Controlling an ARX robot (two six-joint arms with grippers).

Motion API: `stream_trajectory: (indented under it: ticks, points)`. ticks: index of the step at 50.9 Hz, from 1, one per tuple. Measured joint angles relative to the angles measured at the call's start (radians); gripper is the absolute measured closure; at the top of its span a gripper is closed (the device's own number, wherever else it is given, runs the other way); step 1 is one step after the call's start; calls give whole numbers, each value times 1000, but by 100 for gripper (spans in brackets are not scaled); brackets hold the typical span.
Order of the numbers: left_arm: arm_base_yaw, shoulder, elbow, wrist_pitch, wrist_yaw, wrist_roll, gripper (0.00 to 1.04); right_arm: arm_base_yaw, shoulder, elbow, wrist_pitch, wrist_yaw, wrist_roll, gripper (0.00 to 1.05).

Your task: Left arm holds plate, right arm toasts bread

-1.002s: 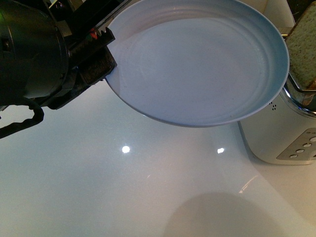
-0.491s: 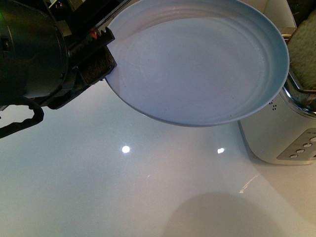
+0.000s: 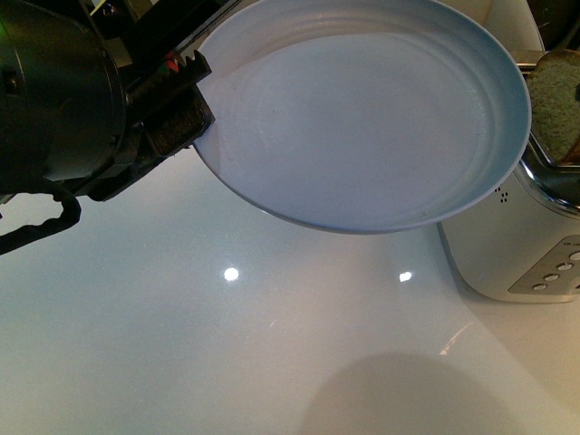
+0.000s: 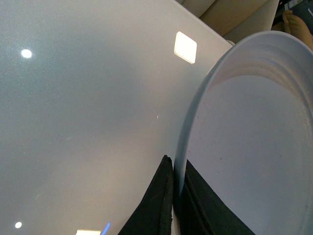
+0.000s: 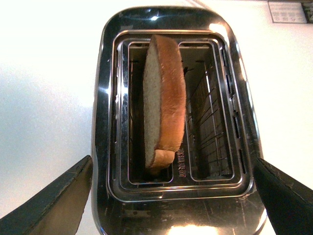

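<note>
The pale blue plate (image 3: 362, 118) hangs tilted above the white table, and my left gripper (image 3: 195, 100) is shut on its left rim. In the left wrist view the two black jaws of my left gripper (image 4: 173, 164) pinch the rim of the plate (image 4: 244, 147). The bread (image 5: 164, 98) stands on edge in one slot of the chrome toaster (image 5: 171, 215), its top sticking out. My right gripper (image 5: 173, 161) is open above the toaster, with its fingers (image 5: 63, 200) wide on either side and touching nothing. From the front, the bread (image 3: 555, 104) shows behind the plate's right edge.
The toaster (image 3: 507, 245) stands at the right on the glossy white table (image 3: 227, 344), its button panel facing front. Its second slot (image 5: 208, 122) holds nothing. The plate overhangs the toaster's left side. My right arm is out of the front view.
The bread has dropped lower into the toaster slot in the front view. The plate and the left arm have not moved.
</note>
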Motion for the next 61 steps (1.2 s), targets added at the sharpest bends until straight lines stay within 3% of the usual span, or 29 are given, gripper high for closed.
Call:
stream_trajectory:
  ticks: [13,22,26,31,42,49,61]
  points:
    - [0,0,0,0,0,0,102,-25,-201,-97,57,42,-26,9]
    - [0,0,0,0,-1,0,102,-40,-306,-175,80,15,-27,11]
    - [-1,0,0,0,1,0,102,-98,-314,-329,472,-179,-31,28]
    - [0,0,0,0,-3,0,102,-113,-357,-413,634,-199,-31,44]
    - [-2,0,0,0,2,0,102,-116,-457,-490,639,-203,-31,74]
    - [-2,0,0,0,0,0,102,-116,-545,-547,602,-203,-31,102]
    - [-2,0,0,0,0,0,102,-117,-690,-606,515,-203,-34,103]
